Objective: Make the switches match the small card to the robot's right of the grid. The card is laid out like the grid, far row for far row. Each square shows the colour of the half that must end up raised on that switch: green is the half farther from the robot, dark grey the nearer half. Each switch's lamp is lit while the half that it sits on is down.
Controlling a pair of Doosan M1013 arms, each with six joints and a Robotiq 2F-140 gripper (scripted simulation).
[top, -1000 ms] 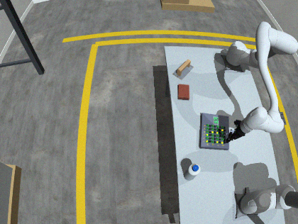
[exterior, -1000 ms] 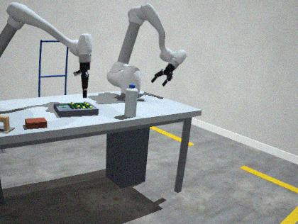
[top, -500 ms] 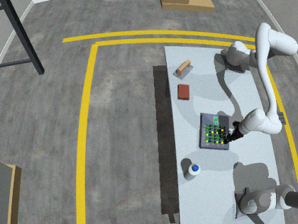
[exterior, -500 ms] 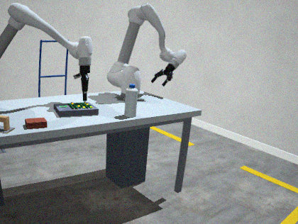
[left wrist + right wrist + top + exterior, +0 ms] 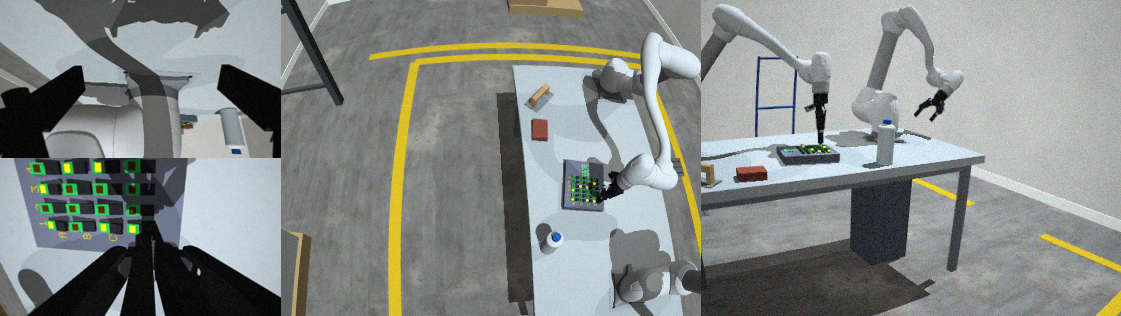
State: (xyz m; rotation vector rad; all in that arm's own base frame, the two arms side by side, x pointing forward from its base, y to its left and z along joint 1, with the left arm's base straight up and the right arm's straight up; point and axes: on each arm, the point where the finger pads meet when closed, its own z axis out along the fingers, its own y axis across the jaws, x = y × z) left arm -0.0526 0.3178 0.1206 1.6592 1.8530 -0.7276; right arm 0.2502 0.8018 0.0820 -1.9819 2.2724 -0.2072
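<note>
The switch box (image 5: 567, 172) (image 5: 813, 158) (image 5: 46, 238) stands on the table. In the right wrist view, lamps are lit at A1, C1, D1 (image 5: 133, 228), A3, B4 and C4; the other visible lamps are dark. The card (image 5: 585, 170) is on the box beside the grid; its squares are too small to read surely. My right gripper (image 5: 601, 200) (image 5: 821, 142) (image 5: 148, 231) is shut and empty, with its tips at the dark grey half of D1, hiding most of it; touching or not I cannot tell. My left gripper (image 5: 925, 117) (image 5: 151, 77) is open and empty, in the air away from the box.
A white bottle (image 5: 552, 242) (image 5: 885, 147) (image 5: 232, 127) with a blue cap stands upright on the table, off one end of the box. A red brick (image 5: 539, 129) (image 5: 751, 173) and a trowel with a wooden handle (image 5: 540, 95) lie beyond the other end.
</note>
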